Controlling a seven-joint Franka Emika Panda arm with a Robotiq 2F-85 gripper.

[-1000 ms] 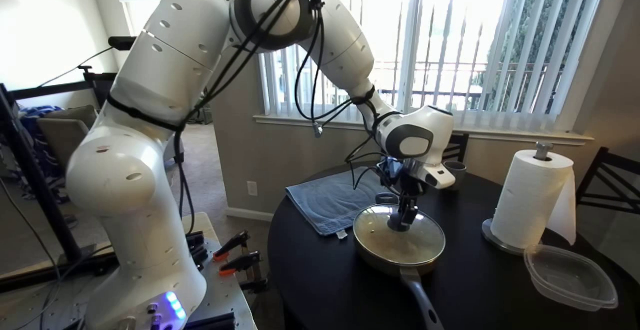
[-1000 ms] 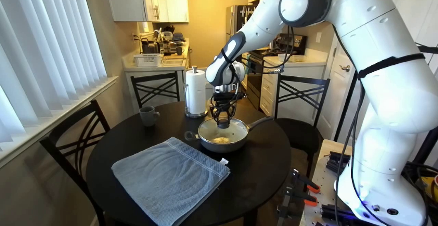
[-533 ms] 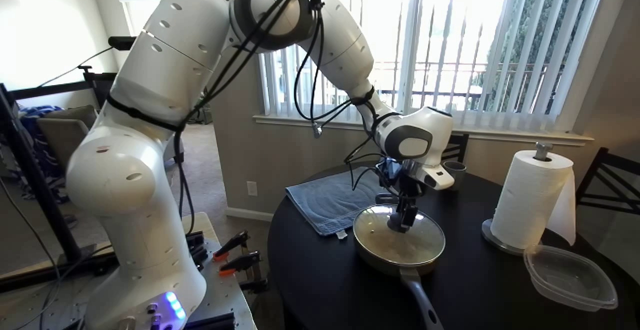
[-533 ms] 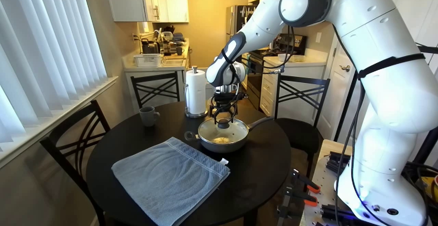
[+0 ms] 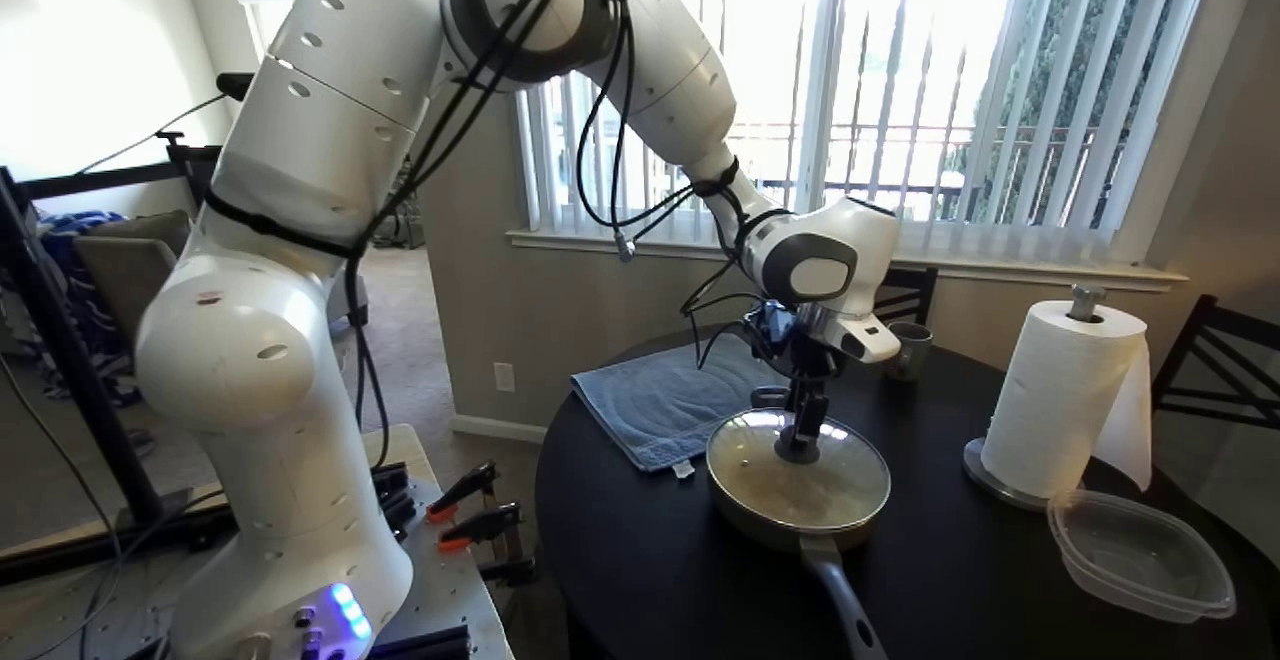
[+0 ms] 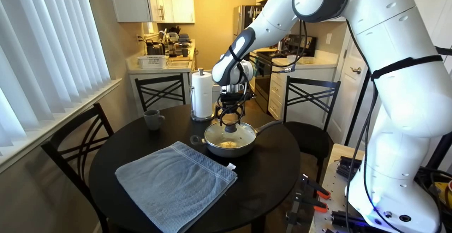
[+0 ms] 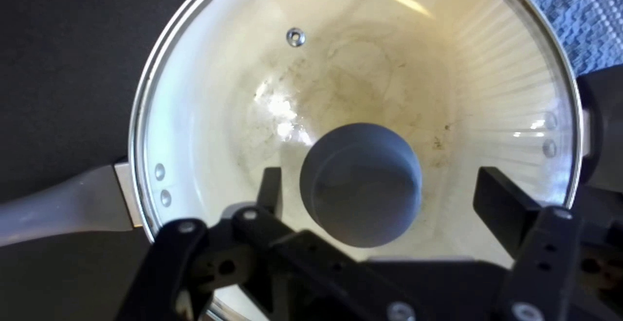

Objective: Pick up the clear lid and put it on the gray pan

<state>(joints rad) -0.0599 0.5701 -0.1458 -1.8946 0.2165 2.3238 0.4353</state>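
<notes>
At the left, in an exterior view, the white robot arm (image 5: 320, 150) stands upon a metal bench (image 5: 445, 585), with black-and-orange clamps (image 5: 485, 522) at the bench's right edge. Next to the right comes a round black table (image 5: 640, 560), and on its far left part a blue towel (image 5: 660, 405) is lying folded. Right of the towel, and nearer, is the gray frying pan (image 5: 745, 522), its long handle (image 5: 845, 600) directed to the near side. The clear glass lid (image 5: 795, 495) is resting on the pan's rim and covers it. Just over the lid is the Robotiq gripper (image 7: 379, 187). In the wrist view its two fingers (image 7: 503, 209) are spread wide, one at each side of the lid's dark gray knob (image 7: 362, 185), with a gap visible to both; so the gripper is in released state. Farther away and to the right stands a gray mug (image 5: 908, 350). More to the right, a paper towel roll (image 5: 1060, 400) is upright on its holder, and just beside it, nearer, a clear plastic container (image 5: 1140, 565) sits on the table.
</notes>
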